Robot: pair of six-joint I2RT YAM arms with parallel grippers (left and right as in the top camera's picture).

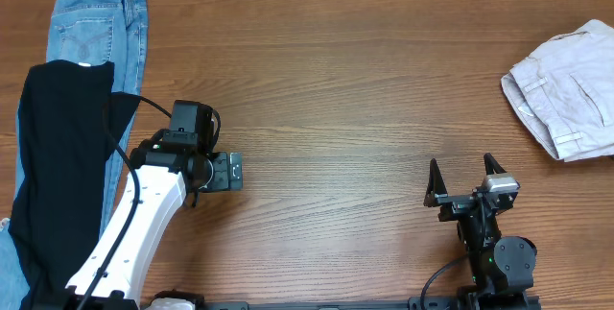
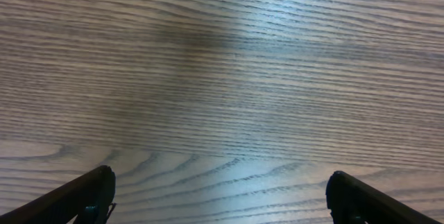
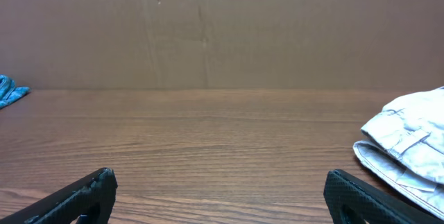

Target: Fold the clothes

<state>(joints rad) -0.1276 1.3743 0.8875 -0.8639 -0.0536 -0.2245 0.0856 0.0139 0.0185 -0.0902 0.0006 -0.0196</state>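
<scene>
The task looks to me about one third done. One pair of beige trousers (image 1: 566, 89) lies at the right edge of the desk (image 1: 345, 89), folded into a compact packet. Its layers are stacked, and a waistband and stitched seams show on top. The cloth looks like a light cotton, a little wrinkled, and the corners of the packet are soft and rounded, not sharp.

Two pieces are not folded, as far as I can see. A pair of jeans (image 1: 91, 22) lies long and flat at the far left, in pale blue denim that looks thick, with a back pocket visible. A black garment (image 1: 58, 156) lies over the lower part of the jeans. It is matte and very dark, so I cannot tell what kind of piece it is.

The desk is brown wood with a fine straight grain and a slight shine.

The left pincer (image 2: 220, 189) hangs over bare wood just beside the black garment, spread wide and holding nothing. The right pincer (image 1: 461, 171) is near the front edge, also spread wide and holding nothing, with the beige trousers well apart to its right.
</scene>
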